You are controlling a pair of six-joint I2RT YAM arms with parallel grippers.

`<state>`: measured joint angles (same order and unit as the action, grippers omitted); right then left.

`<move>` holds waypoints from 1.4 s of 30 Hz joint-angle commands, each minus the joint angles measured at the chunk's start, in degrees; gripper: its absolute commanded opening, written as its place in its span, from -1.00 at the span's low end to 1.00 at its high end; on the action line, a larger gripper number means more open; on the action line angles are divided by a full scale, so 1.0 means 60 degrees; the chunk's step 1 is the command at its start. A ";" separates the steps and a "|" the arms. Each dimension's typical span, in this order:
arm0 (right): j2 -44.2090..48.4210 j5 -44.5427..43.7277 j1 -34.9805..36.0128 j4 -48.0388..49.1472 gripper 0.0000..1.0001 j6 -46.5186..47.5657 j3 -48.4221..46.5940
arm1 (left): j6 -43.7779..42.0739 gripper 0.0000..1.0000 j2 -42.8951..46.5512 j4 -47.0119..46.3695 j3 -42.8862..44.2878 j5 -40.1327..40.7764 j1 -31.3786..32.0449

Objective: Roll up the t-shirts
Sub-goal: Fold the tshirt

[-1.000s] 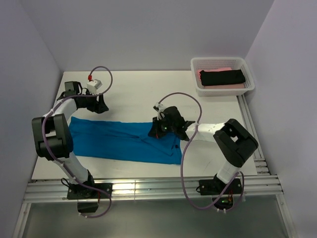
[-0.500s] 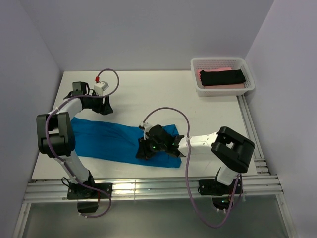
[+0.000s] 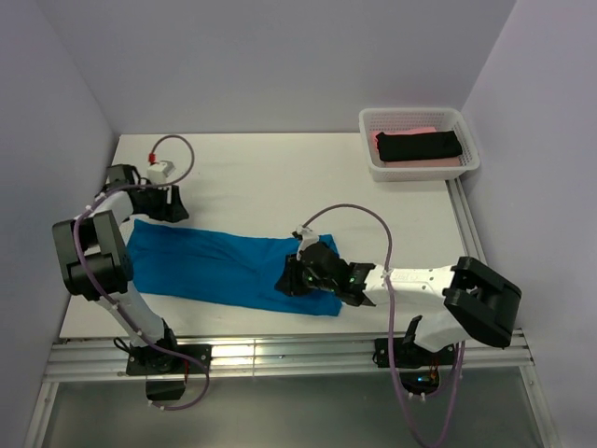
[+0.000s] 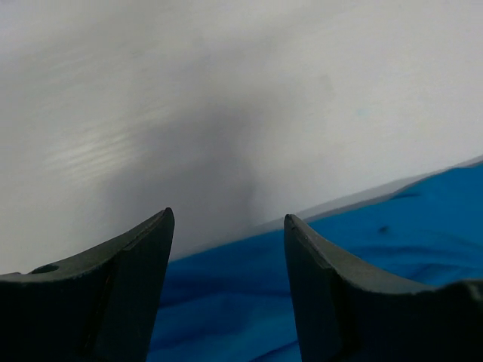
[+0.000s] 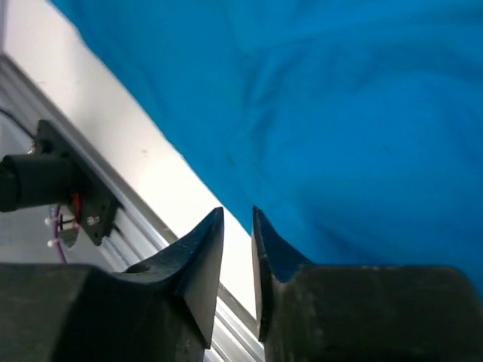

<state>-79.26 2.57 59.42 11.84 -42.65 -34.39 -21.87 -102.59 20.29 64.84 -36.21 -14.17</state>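
Blue t-shirt (image 3: 215, 266), one soft wrinkled strip, lies flat on the counter (image 3: 280, 177) under the right claw (image 5: 238, 215), narrowly parted and empty; left claw (image 4: 226, 219) gapes empty over its edge. Far beyond the right claw, one mesh basket (image 3: 424, 173) holds black t-shirt (image 3: 420, 147) atop pink t-shirt (image 3: 406, 133)

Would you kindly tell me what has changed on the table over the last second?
The right gripper came toward the near edge over the right end of the blue t-shirt, and its jaws parted, holding nothing. The left gripper shifted left, jaws open. The basket and its folded shirts stayed put.
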 commanded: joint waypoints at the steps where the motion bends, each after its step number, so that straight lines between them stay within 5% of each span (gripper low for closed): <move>1: -0.0133 -0.0720 -0.0001 -0.0624 -0.45 -0.1093 0.0311 | -0.0528 0.30 0.0048 0.0424 0.0223 -0.0279 -0.1164; 5: -0.0499 -0.0897 -0.0001 -0.0786 -0.74 -0.1694 0.0488 | -0.0925 0.29 -0.0348 0.0427 -0.0010 -0.0221 -0.1695; 12: -0.1494 -0.1394 -0.0073 -0.1620 -0.87 -0.1594 -0.0227 | -0.1160 0.28 -0.0451 0.0148 -0.0640 0.0116 -0.1900; 22: -0.3689 -0.0823 -0.2489 -0.2116 -0.94 0.0442 -0.1999 | -0.0927 0.26 -0.0101 -0.0042 -0.1460 0.0760 -0.2310; 31: -0.6386 -0.0486 -0.4321 -0.5264 -0.94 0.3254 -0.7298 | -0.0237 0.26 0.0369 -0.0116 -0.1593 0.0747 -0.2267; 42: -1.1380 0.0229 -0.5375 -0.8974 -0.81 0.3579 -1.6720 | -0.0223 0.29 0.0355 0.0805 -0.1213 0.1244 -0.0949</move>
<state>-143.28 2.85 28.82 -33.41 -22.24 -125.84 -24.51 -100.47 17.74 57.28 -29.63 -22.61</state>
